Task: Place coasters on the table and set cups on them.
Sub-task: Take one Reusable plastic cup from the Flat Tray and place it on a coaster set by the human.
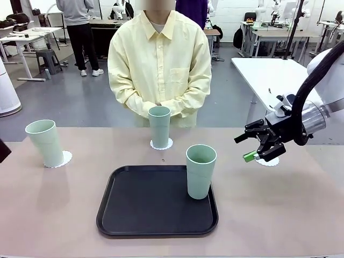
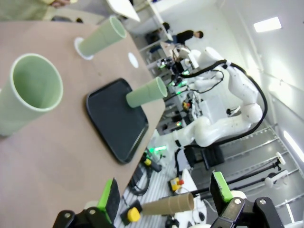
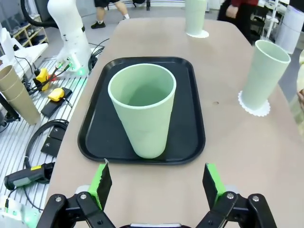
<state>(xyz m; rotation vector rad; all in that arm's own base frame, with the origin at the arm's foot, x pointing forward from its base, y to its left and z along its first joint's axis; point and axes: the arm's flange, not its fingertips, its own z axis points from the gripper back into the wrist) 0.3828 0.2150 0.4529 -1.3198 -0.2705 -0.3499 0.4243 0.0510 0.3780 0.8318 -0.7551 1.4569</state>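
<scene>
Three cups stand upright in the front view: one (image 1: 47,142) at left on a coaster (image 1: 64,159), one (image 1: 159,126) at centre before the person on a coaster (image 1: 162,144), one (image 1: 200,171) on the black tray's (image 1: 140,207) right side. A third coaster (image 1: 270,160) lies bare on the surface (image 1: 279,209) at right, beneath the right end effector (image 1: 258,145), released, empty. The left end effector (image 2: 166,192), lower frame of its wrist view, is likewise released.
</scene>
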